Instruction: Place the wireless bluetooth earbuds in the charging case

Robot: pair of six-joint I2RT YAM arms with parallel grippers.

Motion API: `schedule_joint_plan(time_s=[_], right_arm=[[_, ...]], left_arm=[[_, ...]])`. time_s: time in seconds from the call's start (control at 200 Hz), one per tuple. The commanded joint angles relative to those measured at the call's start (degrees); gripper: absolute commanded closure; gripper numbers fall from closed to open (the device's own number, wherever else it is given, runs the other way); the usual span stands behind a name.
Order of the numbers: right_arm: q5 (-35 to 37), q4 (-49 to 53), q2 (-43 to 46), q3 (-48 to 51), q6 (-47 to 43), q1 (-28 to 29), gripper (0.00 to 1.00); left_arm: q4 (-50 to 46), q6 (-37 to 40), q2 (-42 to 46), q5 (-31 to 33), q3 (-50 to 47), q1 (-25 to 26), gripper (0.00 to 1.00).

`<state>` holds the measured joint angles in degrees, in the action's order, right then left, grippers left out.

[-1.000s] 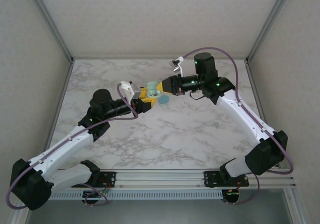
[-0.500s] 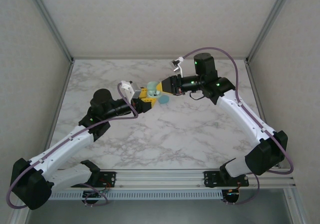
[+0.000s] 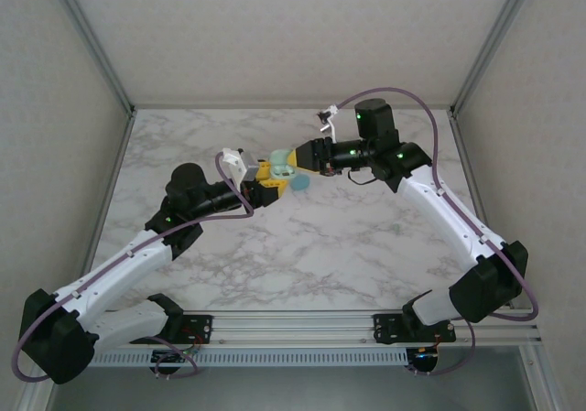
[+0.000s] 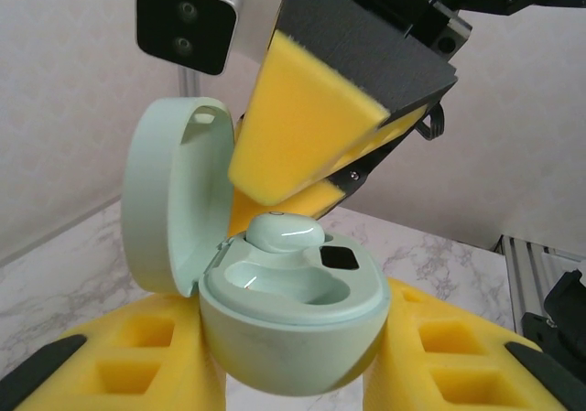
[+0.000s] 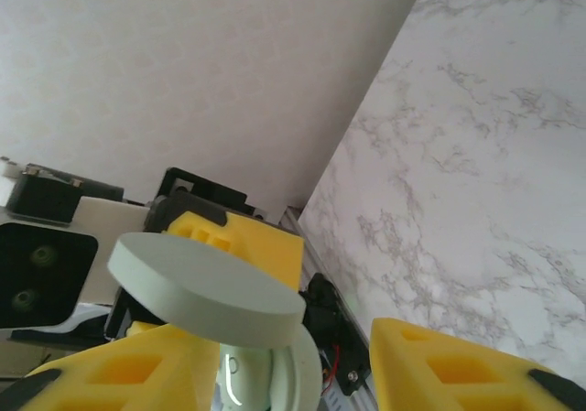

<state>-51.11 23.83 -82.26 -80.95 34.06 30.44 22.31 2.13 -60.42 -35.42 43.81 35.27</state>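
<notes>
As our left gripper (image 4: 295,374) clamps the case (image 4: 284,310) mid-frame, our parted, empty right gripper (image 5: 284,370) could dislodge the seated bud (image 4: 286,233).

The charging case (image 4: 291,338) is pale mint green, lid and body alike. The earbud (image 4: 286,234) seated in it is a glossier, whiter mint. The left pincer (image 3: 271,172) and right pincer (image 4: 307,150) both have bright yellow foam pads with black backing. The bench (image 3: 320,237) is white marble with grey veins.
</notes>
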Motion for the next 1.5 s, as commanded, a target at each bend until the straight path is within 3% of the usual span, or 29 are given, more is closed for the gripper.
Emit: schedule_joint_plan(time_s=[0.0, 0.235, 0.375, 0.436, 0.566, 0.661, 0.816, 1.011, 1.176, 1.296, 1.497], right_arm=[[2.42, 2.18, 1.74, -2.54, -1.09, 0.44, 0.52], [4.76, 5.66, 5.69, -3.39, -3.54, 0.41, 0.45], [12.26, 8.0, 12.02, -2.26, -6.4, 0.0, 0.4], [17.71, 9.48, 15.11, -1.21, -7.79, -0.42, 0.39], [40.36, 17.56, 20.51, 2.66, -8.41, -3.2, 0.36], [50.4, 24.07, 21.53, 8.74, -5.15, -10.67, 0.46], [46.66, 26.65, 18.15, 21.69, -3.11, -24.23, 0.49], [44.18, 22.64, 11.59, 32.32, -4.66, -31.76, 0.46], [44.36, 18.17, 5.84, 35.23, -6.11, -32.63, 0.4], [42.09, 15.29, 1.9, 34.73, -8.18, -32.65, 0.41], [44.53, 13.98, -3.71, 31.43, -10.41, -32.63, 0.44]], left_arm=[[2.66, -0.14, 0.7, -0.88, 1.28, 0.51, 0.79], [1.26, 0.92, 0.77, -0.22, 1.36, 0.51, 0.79], [1.07, 1.23, 1.17, 0.43, 1.06, 0.51, 0.79], [1.08, 1.29, 1.22, 0.53, 1.02, 0.51, 0.79], [0.99, 1.35, 1.27, 0.55, 1.37, 0.59, 0.79], [1.07, 1.2, 1.45, 0.35, 1.45, 0.59, 0.79], [0.49, 1.09, 1.86, 0.27, 1.57, 0.96, 0.79], [-0.15, 1.11, 2.91, 0.95, 0.8, 1.03, 0.79], [-0.55, 1.3, 2.92, 1.32, 0.74, 1.1, 0.79], [-0.69, 1.38, 2.68, 1.32, 1.06, 1.12, 0.79], [-1.11, 1.38, 2.24, 1.14, 1.63, 1.12, 0.79]])
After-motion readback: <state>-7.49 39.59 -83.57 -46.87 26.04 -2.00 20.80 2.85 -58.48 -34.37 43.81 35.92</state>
